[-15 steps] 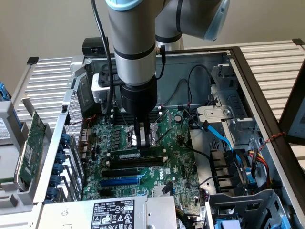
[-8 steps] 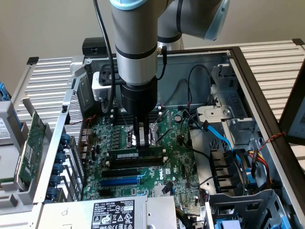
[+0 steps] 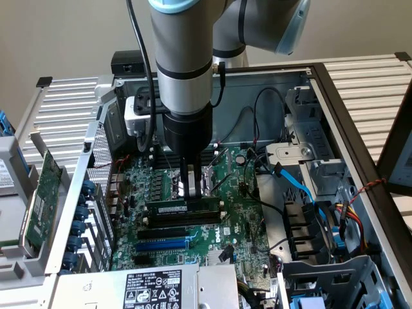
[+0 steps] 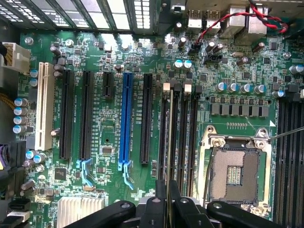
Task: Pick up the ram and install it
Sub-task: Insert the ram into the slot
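The ram (image 3: 172,208) is a long dark stick with a pale label strip. It stands on edge along the first black memory slot (image 3: 183,220) of the green motherboard (image 3: 244,222), level with the slots beside it. My gripper (image 3: 188,197) comes straight down onto its top edge near the middle, shut on it. In the wrist view the ram (image 4: 170,133) shows edge-on as a thin line running into the shut gripper (image 4: 167,205), lined up with the memory slots (image 4: 183,137). Whether the ram is fully seated I cannot tell.
The open CPU socket (image 4: 237,173) lies close beside the memory slots. A blue expansion slot (image 3: 164,244) and black slots lie on the other side. A green expansion card (image 3: 42,199) leans outside the case at the exterior view's left. Blue cables (image 3: 296,183) and drive bays crowd the right.
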Controlling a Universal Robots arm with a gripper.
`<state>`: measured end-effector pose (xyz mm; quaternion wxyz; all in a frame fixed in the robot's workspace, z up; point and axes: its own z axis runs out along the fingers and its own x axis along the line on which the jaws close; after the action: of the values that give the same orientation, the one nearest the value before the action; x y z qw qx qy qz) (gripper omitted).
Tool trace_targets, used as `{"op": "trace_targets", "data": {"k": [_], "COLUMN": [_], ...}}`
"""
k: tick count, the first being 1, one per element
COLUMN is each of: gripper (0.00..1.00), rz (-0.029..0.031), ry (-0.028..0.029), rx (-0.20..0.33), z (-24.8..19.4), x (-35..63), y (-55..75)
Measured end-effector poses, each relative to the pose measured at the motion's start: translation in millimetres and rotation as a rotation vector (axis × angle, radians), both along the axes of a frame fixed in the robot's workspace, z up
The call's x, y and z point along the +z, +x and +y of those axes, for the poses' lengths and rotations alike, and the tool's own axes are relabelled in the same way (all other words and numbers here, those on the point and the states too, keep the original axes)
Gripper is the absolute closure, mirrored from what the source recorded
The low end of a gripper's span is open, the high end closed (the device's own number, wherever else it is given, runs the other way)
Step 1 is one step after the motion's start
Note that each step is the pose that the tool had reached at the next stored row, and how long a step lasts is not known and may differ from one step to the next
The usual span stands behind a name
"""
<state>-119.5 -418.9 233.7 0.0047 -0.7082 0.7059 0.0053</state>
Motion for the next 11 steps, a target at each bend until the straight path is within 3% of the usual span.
{"op": "trace_targets", "data": {"k": [11], "gripper": [0.86], "rz": [-0.0023], "ry": [-0.0018], "rx": [-0.002], "z": [0.0], "x": [-2.1], "y": [0.0]}}
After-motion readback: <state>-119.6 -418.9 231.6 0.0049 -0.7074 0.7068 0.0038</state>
